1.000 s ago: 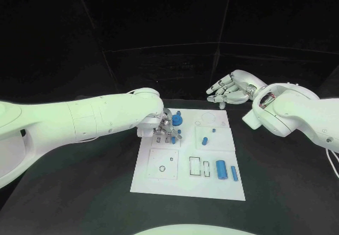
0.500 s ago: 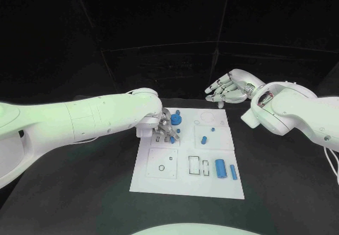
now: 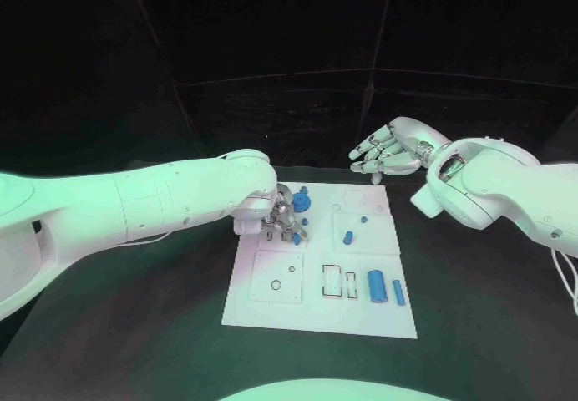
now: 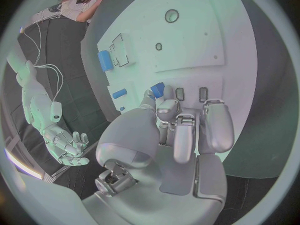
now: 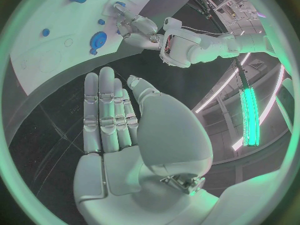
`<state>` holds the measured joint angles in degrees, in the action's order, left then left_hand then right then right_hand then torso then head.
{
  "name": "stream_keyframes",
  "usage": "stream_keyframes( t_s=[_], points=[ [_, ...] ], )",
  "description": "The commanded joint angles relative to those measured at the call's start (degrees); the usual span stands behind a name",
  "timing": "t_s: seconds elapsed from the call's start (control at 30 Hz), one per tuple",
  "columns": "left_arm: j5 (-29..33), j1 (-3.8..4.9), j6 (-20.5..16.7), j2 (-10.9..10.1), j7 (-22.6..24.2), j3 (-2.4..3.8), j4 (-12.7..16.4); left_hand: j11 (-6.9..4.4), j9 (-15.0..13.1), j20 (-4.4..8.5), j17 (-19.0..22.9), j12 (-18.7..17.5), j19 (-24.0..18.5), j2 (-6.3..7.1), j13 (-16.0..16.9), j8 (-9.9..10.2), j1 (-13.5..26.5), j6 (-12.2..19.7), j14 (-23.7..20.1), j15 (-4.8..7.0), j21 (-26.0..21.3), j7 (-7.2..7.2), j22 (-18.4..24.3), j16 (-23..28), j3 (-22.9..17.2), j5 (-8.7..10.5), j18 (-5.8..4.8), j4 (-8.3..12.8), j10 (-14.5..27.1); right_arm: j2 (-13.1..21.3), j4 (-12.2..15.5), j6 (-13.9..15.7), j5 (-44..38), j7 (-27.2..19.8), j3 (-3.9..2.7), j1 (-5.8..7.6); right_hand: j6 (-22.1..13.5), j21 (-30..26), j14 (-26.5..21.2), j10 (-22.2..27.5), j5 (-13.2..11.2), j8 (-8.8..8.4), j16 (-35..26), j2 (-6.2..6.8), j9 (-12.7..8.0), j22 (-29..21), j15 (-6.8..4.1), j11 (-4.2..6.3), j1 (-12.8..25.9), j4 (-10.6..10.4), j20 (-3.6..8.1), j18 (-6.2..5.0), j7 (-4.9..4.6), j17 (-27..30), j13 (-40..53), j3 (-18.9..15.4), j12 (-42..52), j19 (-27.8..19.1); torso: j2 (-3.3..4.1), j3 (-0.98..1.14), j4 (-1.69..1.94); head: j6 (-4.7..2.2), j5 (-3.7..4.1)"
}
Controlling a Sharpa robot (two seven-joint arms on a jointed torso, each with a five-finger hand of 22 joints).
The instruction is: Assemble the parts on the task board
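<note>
Fingers of my left hand [image 3: 280, 219] curled down on task board [image 3: 283, 309], hiding small blue part [image 4: 157, 89]; grip unclear. Right hand [image 3: 387, 149] raised, fingers close together, holding nothing.

No readable text

No words, numbers, labels or brand marks can be read on the task board [image 3: 323, 284]; only thin outlined shapes, rectangles and small circles, are printed on its white surface, and no lettering is seen on the blue parts [image 3: 377, 288], on either arm, or on the table
</note>
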<state>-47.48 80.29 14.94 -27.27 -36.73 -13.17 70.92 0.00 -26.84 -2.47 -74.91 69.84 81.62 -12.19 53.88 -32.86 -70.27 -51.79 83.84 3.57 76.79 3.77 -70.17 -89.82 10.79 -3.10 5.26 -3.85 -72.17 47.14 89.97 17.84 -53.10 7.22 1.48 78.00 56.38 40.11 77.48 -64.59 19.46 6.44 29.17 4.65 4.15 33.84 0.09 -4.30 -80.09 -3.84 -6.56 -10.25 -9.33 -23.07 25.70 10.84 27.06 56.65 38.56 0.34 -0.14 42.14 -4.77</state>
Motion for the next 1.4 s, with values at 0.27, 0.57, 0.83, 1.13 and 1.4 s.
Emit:
stream_keyframes(
  t_s=[0.27,0.57,0.83,1.13,1.4],
  points=[
    [0.6,0.01,-1.1,-0.3,0.4,0.03,0.3,-0.85,-0.3,0.35,-15.1,-0.5,0.0,0.48,-0.1,-0.4,-4.3,0.7,6.2,0.68,0.1,-0.47,-0.1,-0.2,-3.5,0.21,-0.96,4.4,0.1,-0.1,0.0,-0.6,-0.4,0.2,-0.04,0.15,0.4,-0.3,-0.5,0.0,0.4,0.35,0.3,0.06,0.1,-0.1,0.11,0.16,-0.3,-0.1,-0.02,-0.19,0.12,-0.1,-0.1,0.4,0.0,0.4,0.02,-0.01,-0.06,0.01,-0.12],
    [0.6,-0.04,-3.3,-0.7,1.8,0.04,0.8,-1.19,0.0,0.73,-15.1,-1.2,0.0,0.46,-0.2,0.3,-8.8,0.9,6.2,1.00,0.1,-0.83,-0.2,-0.2,-9.0,0.18,-0.97,10.4,0.2,-0.1,-0.1,-0.6,-0.4,0.2,-0.04,0.15,0.5,-0.4,-0.5,0.0,0.4,0.37,0.3,0.03,0.1,-0.1,0.12,0.15,-0.2,-0.1,-0.03,-0.19,0.11,-0.2,-0.2,0.4,0.0,0.4,0.05,-0.01,-0.04,0.13,-0.18],
    [0.6,-0.08,-5.6,-1.7,3.0,0.05,1.8,-0.80,-0.5,0.43,-15.1,-1.6,0.1,1.00,-0.1,0.3,-6.7,1.5,6.2,0.59,0.1,-0.23,-0.4,-0.2,-15.8,0.24,-1.02,14.8,-0.5,-0.1,-0.1,-0.6,-0.4,0.1,-0.04,0.15,0.5,-0.4,-0.6,0.0,0.4,0.39,0.3,-0.01,0.1,-0.1,0.13,0.14,-0.2,-0.2,-0.03,-0.18,0.11,-0.3,-0.2,0.4,0.0,0.4,0.01,-0.01,-0.04,0.12,-0.21],
    [0.6,-0.07,-12.3,-6.2,4.7,0.10,6.7,-0.49,-2.2,0.16,-15.1,-1.2,0.3,3.29,0.8,-0.8,0.0,1.8,6.2,0.50,0.4,-0.01,-0.9,-0.2,-26.8,0.28,-1.11,19.0,-1.6,0.2,-0.2,-0.5,-0.4,0.1,-0.04,0.15,0.5,-0.4,-0.6,0.0,0.4,0.40,0.3,-0.02,0.1,-0.1,0.14,0.14,-0.2,-0.2,-0.04,-0.18,0.11,-0.3,-0.2,0.5,0.0,0.4,-0.04,0.06,0.12,0.03,-0.19],
    [-0.9,-0.35,-19.4,-10.7,5.6,0.05,11.5,-0.65,-3.1,0.22,-15.1,-1.1,0.6,5.24,1.1,-1.4,2.9,1.7,6.2,0.45,0.7,-0.06,-1.4,-0.2,-33.0,0.25,-1.17,19.7,-2.1,0.4,-0.1,-0.4,-0.4,0.1,-0.03,0.15,0.5,-0.4,-0.6,0.0,0.4,0.40,0.3,-0.02,0.1,-0.1,0.14,0.14,-0.2,-0.2,-0.04,-0.18,0.11,-0.3,-0.2,0.5,0.0,0.4,-0.04,0.10,0.13,-0.04,-0.51]
  ],
)
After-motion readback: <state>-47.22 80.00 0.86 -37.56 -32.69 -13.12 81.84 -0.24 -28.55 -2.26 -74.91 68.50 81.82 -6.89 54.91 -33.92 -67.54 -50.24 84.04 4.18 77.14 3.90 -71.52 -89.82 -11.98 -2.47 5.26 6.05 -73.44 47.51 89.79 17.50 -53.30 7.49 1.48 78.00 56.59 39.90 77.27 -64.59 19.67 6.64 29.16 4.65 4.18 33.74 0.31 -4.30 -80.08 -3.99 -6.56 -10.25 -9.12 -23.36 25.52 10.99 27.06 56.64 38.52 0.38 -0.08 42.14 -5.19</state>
